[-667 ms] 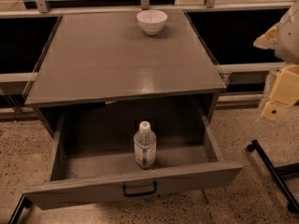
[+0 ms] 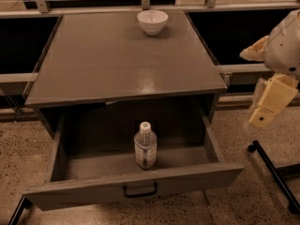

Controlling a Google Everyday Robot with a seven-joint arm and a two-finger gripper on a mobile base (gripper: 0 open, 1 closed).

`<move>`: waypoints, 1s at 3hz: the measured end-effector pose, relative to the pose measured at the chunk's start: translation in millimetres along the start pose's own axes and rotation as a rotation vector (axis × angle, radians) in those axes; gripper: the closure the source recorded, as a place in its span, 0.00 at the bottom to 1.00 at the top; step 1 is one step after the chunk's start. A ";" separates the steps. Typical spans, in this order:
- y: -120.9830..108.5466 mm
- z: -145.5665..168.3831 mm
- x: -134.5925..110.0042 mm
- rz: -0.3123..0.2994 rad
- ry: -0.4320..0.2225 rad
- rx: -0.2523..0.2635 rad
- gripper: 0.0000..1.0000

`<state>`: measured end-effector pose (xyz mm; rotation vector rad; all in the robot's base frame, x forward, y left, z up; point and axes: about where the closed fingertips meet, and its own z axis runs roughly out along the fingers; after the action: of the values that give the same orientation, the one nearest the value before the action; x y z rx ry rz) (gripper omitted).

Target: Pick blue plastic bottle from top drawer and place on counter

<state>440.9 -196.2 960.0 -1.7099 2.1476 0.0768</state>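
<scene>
Jaws first: they stand wide open. Nothing can be seen held in them. The gripper (image 2: 268, 108) hangs in the air at the picture's right edge, pale and yellowish, outside the cabinet and clear of everything.

Down and to picture-left of the gripper, well apart from it, there's the blue plastic bottle (image 2: 145, 146). It's standing upright on the floor of the top drawer (image 2: 84, 193), long axis vertical, white cap pointing straight up, label facing the camera. It sits near the drawer's front panel, roughly centred, just behind the black bar handle (image 2: 140, 190).

The drawer is pulled out wide open, lower than the gripper and to picture-left of it.

The counter (image 2: 117, 64) lies to picture-left of the gripper and lower than it, grey and faintly glossy. Far across it from the gripper, by the back edge, a white bowl (image 2: 152, 21) stands upright.

Right below the gripper, a black frame leg (image 2: 274, 172) runs across the speckled floor (image 2: 234, 135).
</scene>
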 end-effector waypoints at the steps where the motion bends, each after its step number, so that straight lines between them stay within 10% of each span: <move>1: 36.1 96.3 -2.9 0.053 -0.261 -0.207 0.00; 3: 93.3 133.5 -73.5 0.100 -0.736 -0.317 0.00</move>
<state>401.4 -66.9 843.2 -1.4037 1.7027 0.9577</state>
